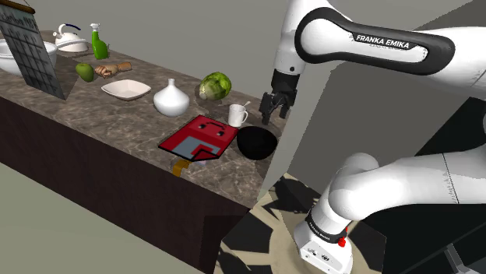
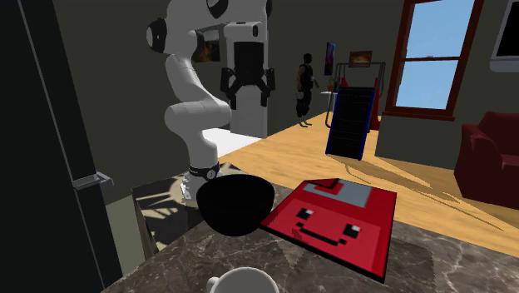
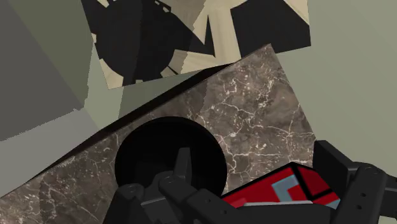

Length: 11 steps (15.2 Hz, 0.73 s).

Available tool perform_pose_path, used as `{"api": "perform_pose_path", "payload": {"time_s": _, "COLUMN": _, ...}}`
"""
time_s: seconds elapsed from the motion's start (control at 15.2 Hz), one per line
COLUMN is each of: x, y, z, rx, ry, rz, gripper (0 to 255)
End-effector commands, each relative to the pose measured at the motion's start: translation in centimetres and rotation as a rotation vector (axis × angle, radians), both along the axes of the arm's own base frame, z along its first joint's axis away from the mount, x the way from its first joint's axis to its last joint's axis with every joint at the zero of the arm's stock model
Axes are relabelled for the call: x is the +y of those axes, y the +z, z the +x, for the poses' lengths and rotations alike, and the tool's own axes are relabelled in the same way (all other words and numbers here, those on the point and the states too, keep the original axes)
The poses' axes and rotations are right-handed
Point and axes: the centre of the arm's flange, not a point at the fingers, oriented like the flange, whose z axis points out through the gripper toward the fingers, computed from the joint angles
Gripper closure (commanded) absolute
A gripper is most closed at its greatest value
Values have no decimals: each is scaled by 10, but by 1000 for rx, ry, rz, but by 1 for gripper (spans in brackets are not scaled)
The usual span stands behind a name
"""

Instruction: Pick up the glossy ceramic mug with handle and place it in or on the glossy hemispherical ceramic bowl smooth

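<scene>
A white mug point(image 1: 237, 115) with a handle stands upright on the dark marble counter point(image 1: 117, 117), near its end. Its rim point(image 2: 243, 281) shows at the second exterior view's bottom edge. A glossy black bowl point(image 1: 256, 142) sits just beside the mug at the counter's corner, and it also appears closer up point(image 2: 235, 204) point(image 3: 170, 159). My black gripper point(image 1: 272, 115) hangs open in the air above the counter's end, a little past the mug and over the bowl's far side. In the wrist view the fingers point(image 3: 184, 167) stand well apart with nothing between them.
A red floppy-disk-shaped block point(image 1: 198, 137) lies next to the bowl. Further along the counter stand a white vase point(image 1: 171, 99), a green cabbage point(image 1: 215, 86), a white dish point(image 1: 126, 89), a green apple, a spray bottle point(image 1: 99, 40) and a kettle point(image 1: 70, 39). The counter edge drops off just beyond the bowl.
</scene>
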Motion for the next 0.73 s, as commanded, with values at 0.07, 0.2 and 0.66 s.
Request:
{"api": "perform_pose_path", "payload": {"time_s": 0.07, "x": -6, "y": -5, "z": 10, "rx": 0, "ry": 3, "rz": -2, "gripper": 0}}
{"api": "perform_pose_path", "payload": {"time_s": 0.2, "x": -19, "y": -16, "z": 30, "rx": 0, "ry": 9, "rz": -7, "gripper": 0}}
{"api": "perform_pose_path", "payload": {"time_s": 0.66, "x": -62, "y": -54, "z": 101, "rx": 1, "ry": 30, "rz": -22, "gripper": 0}}
